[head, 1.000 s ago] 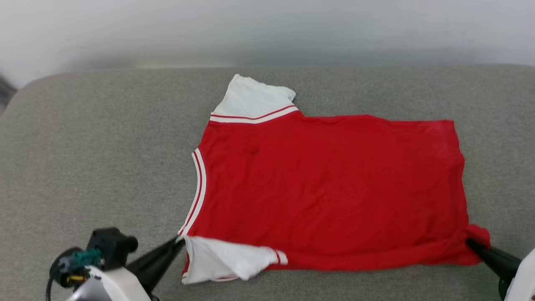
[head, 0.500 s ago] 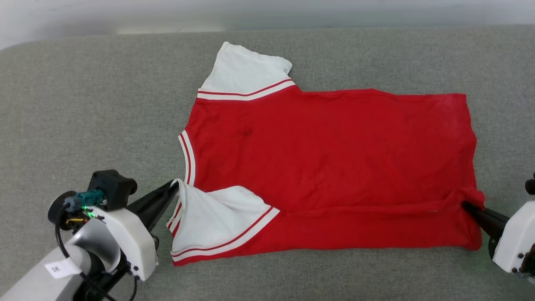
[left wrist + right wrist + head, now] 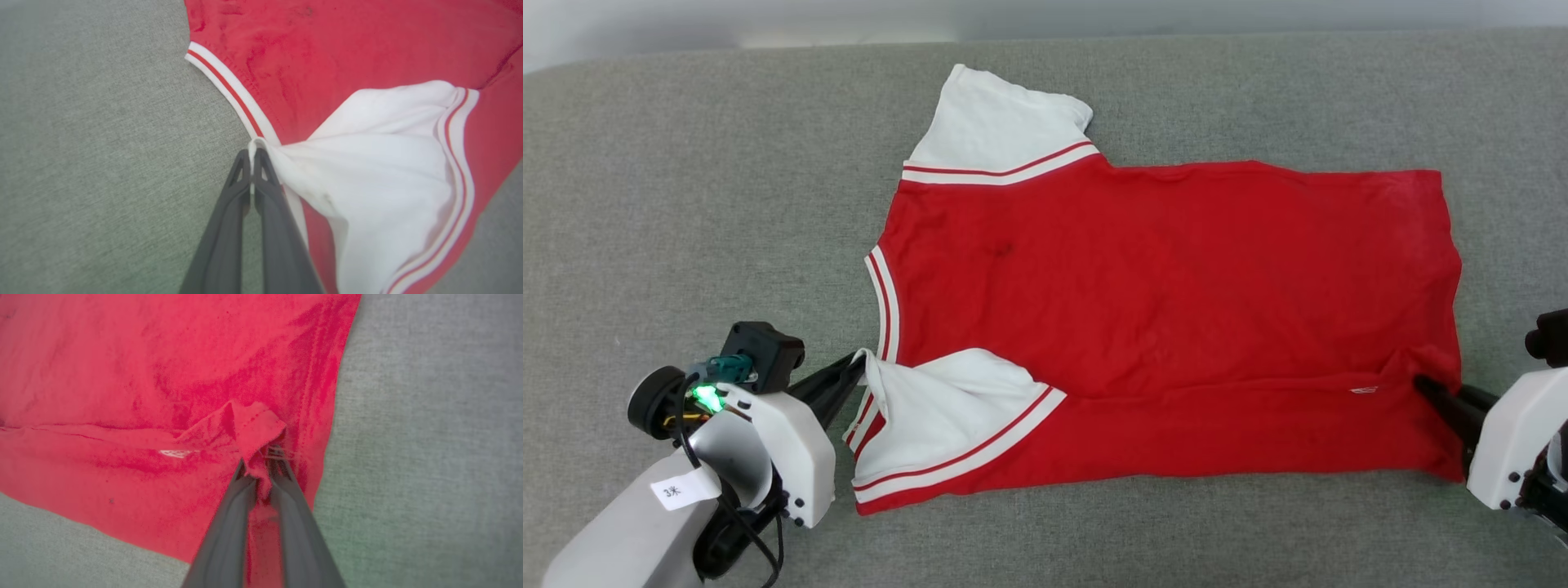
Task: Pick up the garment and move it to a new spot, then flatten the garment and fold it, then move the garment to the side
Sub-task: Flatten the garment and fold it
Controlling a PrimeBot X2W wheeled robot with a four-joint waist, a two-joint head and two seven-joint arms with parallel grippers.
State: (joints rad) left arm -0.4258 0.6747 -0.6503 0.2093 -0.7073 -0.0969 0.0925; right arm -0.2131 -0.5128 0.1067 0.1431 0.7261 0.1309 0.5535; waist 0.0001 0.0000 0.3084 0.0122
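Garment flat, first fold looks laid: left hand pinching white sleeve, right hand pinching hem corner at its tips; release, further folds, side-move remain.

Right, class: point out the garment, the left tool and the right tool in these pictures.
garment (image 3: 1176, 310), head view, middle of its red body.
left tool (image 3: 253, 157), left wrist view, midway between its fingertips.
right tool (image 3: 260, 467), right wrist view, midway between its fingertips.
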